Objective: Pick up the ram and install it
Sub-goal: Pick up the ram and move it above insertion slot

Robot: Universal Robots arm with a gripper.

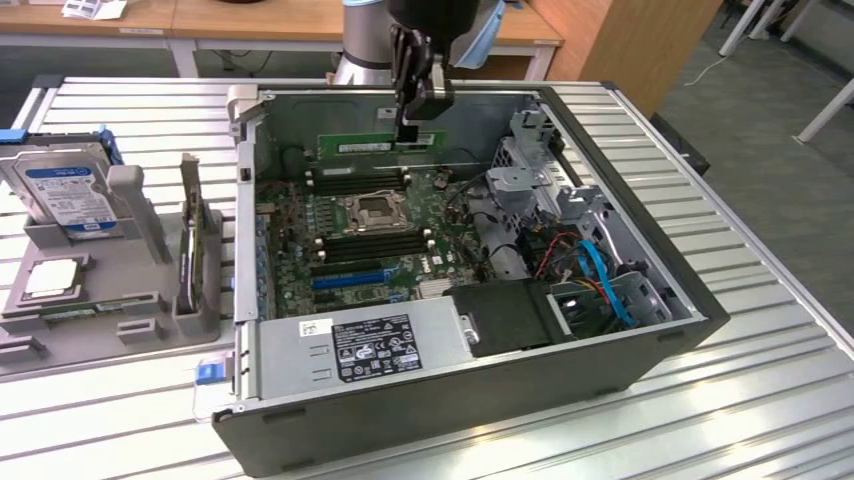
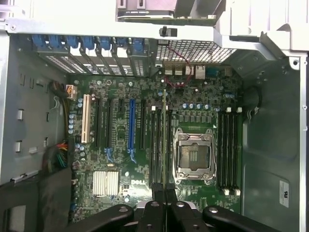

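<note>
Grey plastic fixture (image 1: 83, 300) sits on the desk (image 1: 761, 300) at the exterior view's left. It carries a hard drive (image 1: 64, 195) and a square silver processor chip (image 1: 54, 278); neither concerns me now. Just beside it stands the open computer case (image 1: 441, 400), motherboard (image 1: 350, 262) facing up.

Over the middle of the case hangs the gripper (image 1: 408, 128), pinching the ram (image 1: 350, 146) by its upper edge. The green stick hangs level, clear of the board and touching nothing else. At the exterior view's right, the blue cables (image 1: 607, 285) lie well apart from it.

Step in hand, as I judge it: pick-up done, alignment over the board in progress, seating not yet done.

Wrist view adds what the exterior cannot. The ram (image 2: 165, 125) appears edge-on, a thin line running out from the gripper (image 2: 164, 187). It lies parallel to the memory slots (image 2: 157, 145) between the expansion slots and the processor socket (image 2: 194, 155), and over that bank. The exterior view, in turn, gives me the height above the board.

Judgement: the install calls for the edge centred on one slot, a straight descent and even pressure. Whether the slot latches are open I cannot tell.
</note>
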